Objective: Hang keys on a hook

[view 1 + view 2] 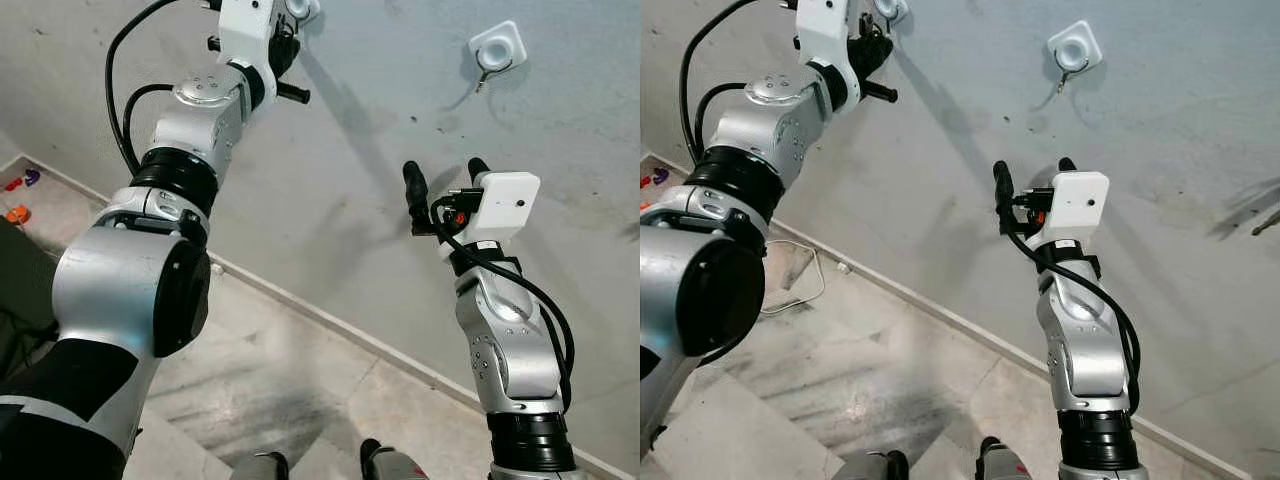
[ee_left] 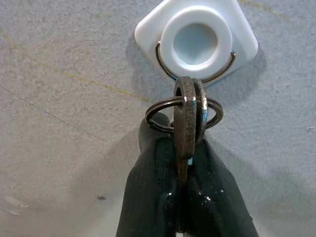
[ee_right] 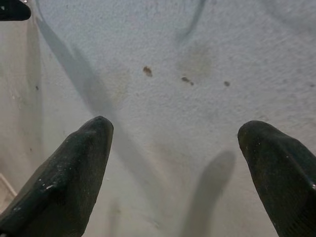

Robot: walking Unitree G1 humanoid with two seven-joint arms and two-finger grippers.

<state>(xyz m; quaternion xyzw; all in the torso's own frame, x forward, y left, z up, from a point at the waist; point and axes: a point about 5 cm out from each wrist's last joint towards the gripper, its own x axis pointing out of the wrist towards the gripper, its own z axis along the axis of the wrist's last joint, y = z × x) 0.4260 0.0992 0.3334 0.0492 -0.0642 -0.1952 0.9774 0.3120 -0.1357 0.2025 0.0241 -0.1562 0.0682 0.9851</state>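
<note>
Grey plaster wall (image 1: 360, 130), tiled floor below. Your left gripper (image 2: 185, 197) is clenched on the keys (image 2: 187, 128), held right under a white hook (image 2: 197, 42), ring just at its wire loop (image 2: 165, 66); whether it has caught, can't tell. Lift slightly so the ring seats over the wire, then let go slowly. Second white hook (image 1: 497, 45) sits further along, bare. Right gripper (image 3: 177, 163) released, fingers wide, holding nothing, facing the wall. No brands or readable writing anywhere.

Head eyes face the wall (image 1: 330, 130) (shared); wrist views sit close against it.
</note>
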